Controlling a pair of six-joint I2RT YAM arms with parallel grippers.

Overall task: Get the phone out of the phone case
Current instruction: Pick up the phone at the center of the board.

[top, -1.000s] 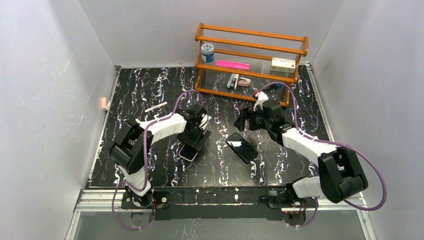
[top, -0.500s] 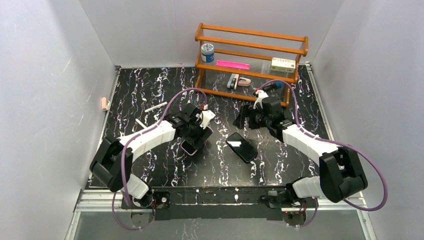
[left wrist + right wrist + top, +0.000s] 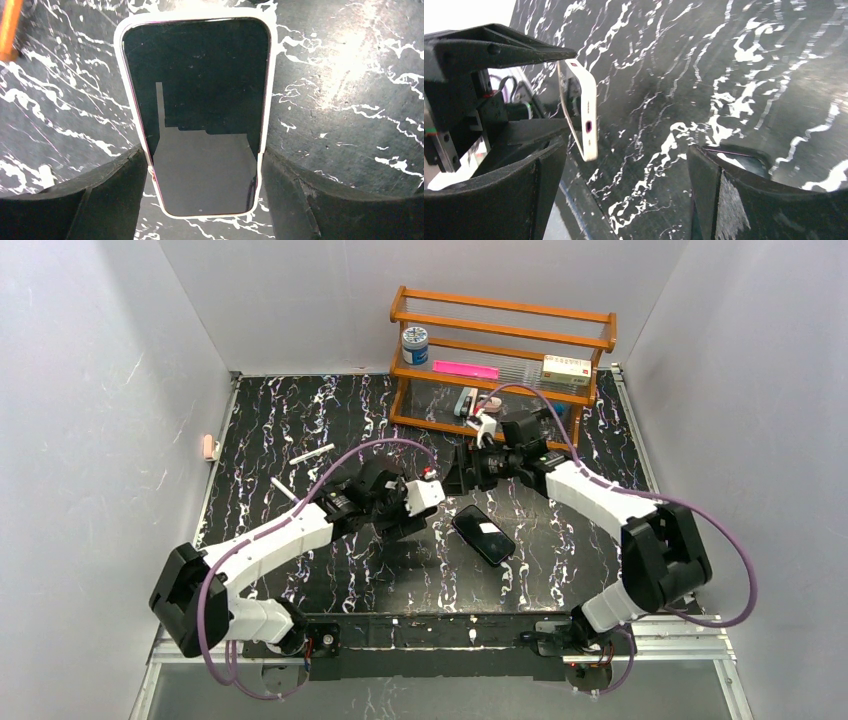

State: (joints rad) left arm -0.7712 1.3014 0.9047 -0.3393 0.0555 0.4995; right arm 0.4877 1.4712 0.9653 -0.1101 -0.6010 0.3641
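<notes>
You are working over a black tabletop (image 3: 300, 430) veined with white. An orange-brown wooden rack (image 3: 500, 368) with clear shelves stands along its far edge, toward the right corner.

Your left arm (image 3: 280, 535) reaches from the near left corner to about the middle of the tabletop. Your right arm (image 3: 590, 495) reaches from the near right corner to just in front of the rack.

Your left gripper (image 3: 204, 160) is clamped on the long sides of the white phone case (image 3: 586, 110), with both black fingers (image 3: 117, 192) pressed against its rim. The dark-screened phone (image 3: 195, 90) sits inside the case, not yet out. The pair is near the middle of the tabletop, a little toward the left edge. It is held on edge, with its port end facing your right gripper (image 3: 621, 185). That claw stands wide, holds nothing, and is near the case but apart from it.

A glossy black slab (image 3: 483, 533), phone-shaped, lies flat on the tabletop just right of your left gripper, touching neither claw.

Two thin white sticks (image 3: 312, 453) lie toward the left edge. On the rack sit a blue-labelled jar (image 3: 414, 344) at the left end, a flat pink strip (image 3: 465, 369) mid-shelf and a small cream box (image 3: 566, 367) at the right end.
</notes>
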